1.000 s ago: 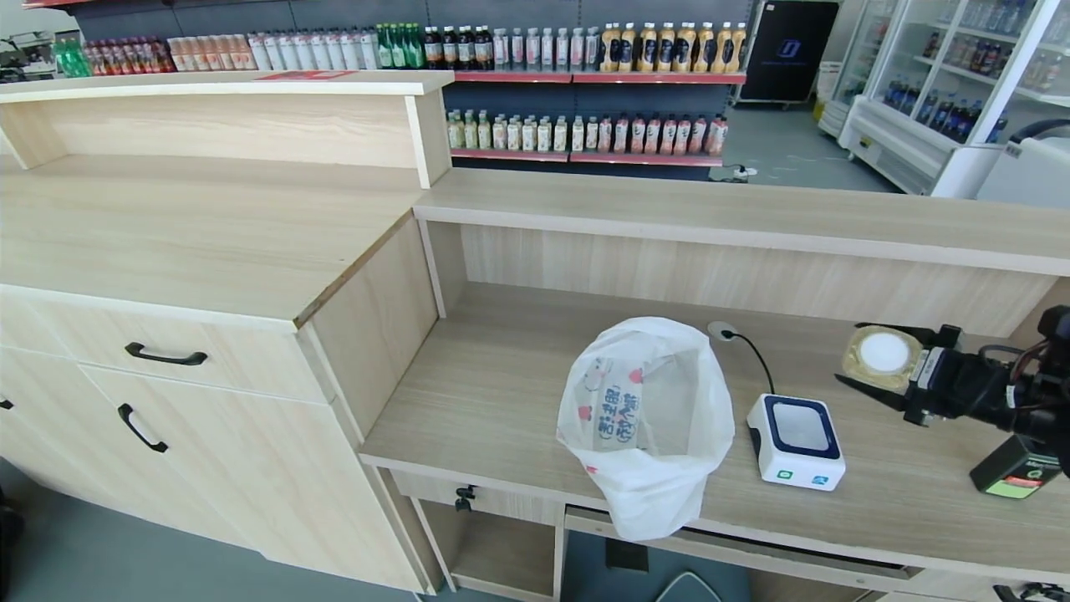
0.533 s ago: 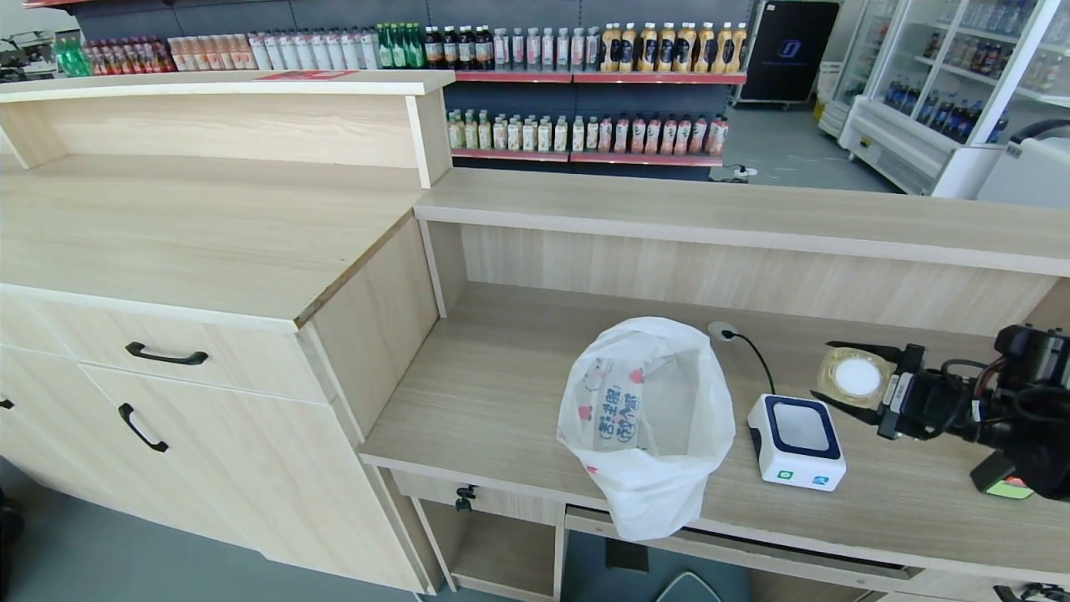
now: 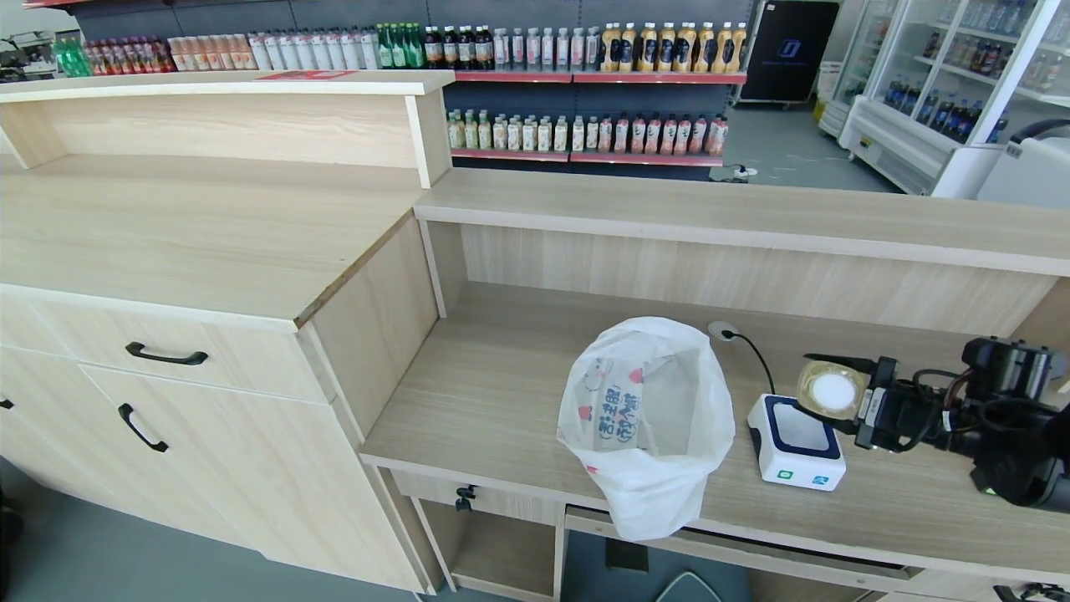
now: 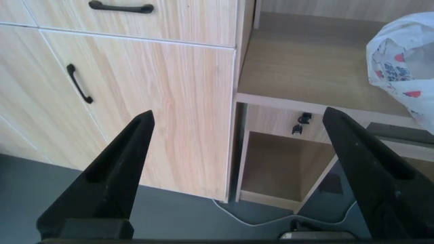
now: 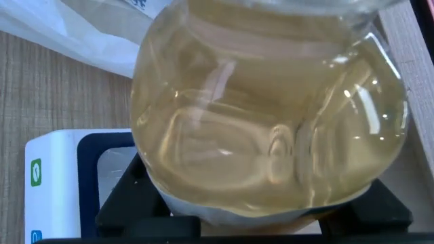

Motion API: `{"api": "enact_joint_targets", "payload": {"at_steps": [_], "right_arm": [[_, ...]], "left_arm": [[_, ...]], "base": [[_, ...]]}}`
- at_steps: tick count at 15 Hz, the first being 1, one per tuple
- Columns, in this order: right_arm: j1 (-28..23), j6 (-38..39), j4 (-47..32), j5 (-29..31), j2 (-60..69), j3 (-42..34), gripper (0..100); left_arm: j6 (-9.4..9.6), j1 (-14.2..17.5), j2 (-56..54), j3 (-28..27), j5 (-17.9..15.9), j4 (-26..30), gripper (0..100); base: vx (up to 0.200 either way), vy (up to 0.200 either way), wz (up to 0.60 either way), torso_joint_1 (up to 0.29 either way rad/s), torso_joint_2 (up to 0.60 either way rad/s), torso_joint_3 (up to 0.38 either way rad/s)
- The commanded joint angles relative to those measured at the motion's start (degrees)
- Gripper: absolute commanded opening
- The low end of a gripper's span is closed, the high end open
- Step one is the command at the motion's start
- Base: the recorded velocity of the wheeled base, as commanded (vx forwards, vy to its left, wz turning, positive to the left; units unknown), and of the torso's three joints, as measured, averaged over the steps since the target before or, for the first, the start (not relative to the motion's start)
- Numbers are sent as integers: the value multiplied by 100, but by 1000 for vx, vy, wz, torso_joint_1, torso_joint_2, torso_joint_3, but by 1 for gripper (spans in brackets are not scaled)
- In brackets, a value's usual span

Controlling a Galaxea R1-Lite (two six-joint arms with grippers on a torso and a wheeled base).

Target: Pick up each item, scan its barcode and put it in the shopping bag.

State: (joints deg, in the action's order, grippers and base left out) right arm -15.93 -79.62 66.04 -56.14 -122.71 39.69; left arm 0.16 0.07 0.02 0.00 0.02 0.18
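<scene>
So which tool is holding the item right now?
The right tool: it is shut on the clear bottle of pale liquid, close to the scanner. The left tool is open and empty, by the cabinet doors.

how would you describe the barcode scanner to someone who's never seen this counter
On the lower wooden desk, look to the right of the white shopping bag. The scanner is the small white box, the only thing with a dark-framed window on top and a black cable behind it.
</scene>
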Motion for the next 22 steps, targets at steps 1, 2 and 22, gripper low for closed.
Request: {"api": "enact_joint_targets", "payload": {"at_steps": [1, 2, 22], "right_arm": [[2, -54, 23, -11, -139, 3, 0], [20, -80, 50, -2, -201, 30, 0], [249, -80, 85, 15, -394, 267, 0]], "left_arm": [[-7, 1, -2, 0, -2, -1, 100], [2, 1, -2, 0, -2, -1, 100], [-7, 1, -2, 0, -2, -1, 100]], "base": [[0, 0, 0, 0, 0, 0], [0, 0, 0, 0, 0, 0], [0, 0, 0, 0, 0, 0]]}}
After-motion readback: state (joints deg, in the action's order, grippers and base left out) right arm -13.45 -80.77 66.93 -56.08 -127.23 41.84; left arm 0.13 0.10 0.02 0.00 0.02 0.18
